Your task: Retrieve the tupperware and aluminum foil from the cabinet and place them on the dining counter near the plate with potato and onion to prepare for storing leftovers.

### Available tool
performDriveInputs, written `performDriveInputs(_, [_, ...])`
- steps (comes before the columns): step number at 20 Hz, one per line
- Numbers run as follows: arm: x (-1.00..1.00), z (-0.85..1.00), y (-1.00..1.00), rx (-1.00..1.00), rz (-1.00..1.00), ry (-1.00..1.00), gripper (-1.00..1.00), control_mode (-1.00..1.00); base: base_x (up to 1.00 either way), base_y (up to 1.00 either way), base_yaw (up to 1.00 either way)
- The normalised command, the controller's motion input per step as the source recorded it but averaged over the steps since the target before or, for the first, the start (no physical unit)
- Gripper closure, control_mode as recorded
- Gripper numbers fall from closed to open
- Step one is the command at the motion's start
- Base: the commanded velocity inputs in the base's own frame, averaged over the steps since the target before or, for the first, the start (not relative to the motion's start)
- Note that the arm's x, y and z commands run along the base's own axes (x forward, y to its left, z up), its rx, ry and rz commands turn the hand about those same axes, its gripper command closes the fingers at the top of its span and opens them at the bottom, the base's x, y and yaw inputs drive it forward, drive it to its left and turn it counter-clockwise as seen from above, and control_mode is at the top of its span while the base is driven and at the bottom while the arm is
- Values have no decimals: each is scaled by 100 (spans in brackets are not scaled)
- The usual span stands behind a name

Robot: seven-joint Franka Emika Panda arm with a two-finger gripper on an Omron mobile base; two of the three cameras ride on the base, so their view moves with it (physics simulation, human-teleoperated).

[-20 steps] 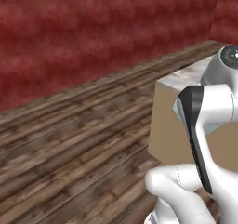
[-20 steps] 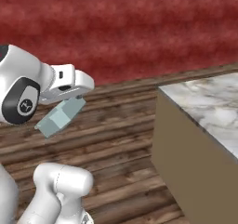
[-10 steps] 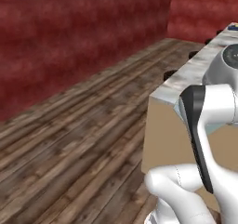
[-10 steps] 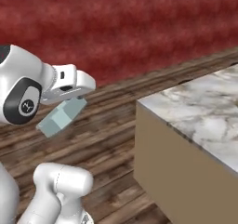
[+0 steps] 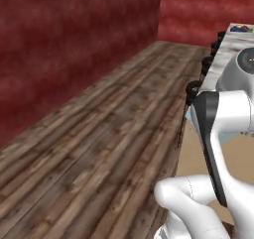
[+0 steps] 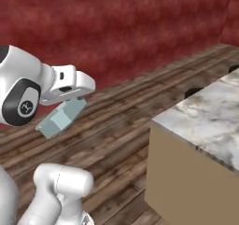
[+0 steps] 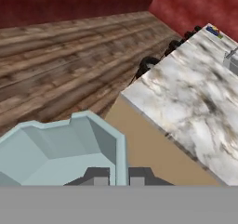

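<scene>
My jaws (image 6: 70, 108) stay clamped on the tupperware (image 6: 61, 118), held out over the wood floor (image 5: 99, 134). The base has swung round, so the dining counter (image 6: 205, 112) now sits nearer ahead; set-down is getting close.

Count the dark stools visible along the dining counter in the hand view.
4: one nearest the counter's near corner, one farther along, two beyond; more may be hidden.

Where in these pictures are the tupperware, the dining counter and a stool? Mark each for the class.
tupperware (image 6: 62, 118), right base view, on its pale blue side wall under the gripper.
dining counter (image 7: 195, 97), hand view, on the bare marble top.
stool (image 5: 193, 90), left base view, on its dark round seat.
</scene>
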Motion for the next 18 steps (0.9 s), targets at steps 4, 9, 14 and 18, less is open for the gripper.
performDriveInputs(4, [0, 0, 0, 0, 0, 0, 100, 100, 100, 53, -35])
performDriveInputs(9, [0, 0, 0, 0, 0, 0, 100, 100, 100, 43, -37])
performDriveInputs(14, [0, 0, 0, 0, 0, 0, 100, 100, 100, 42, -36])
performDriveInputs(18, [0, 0, 0, 0, 0, 0, 100, 100, 100, 47, -34])
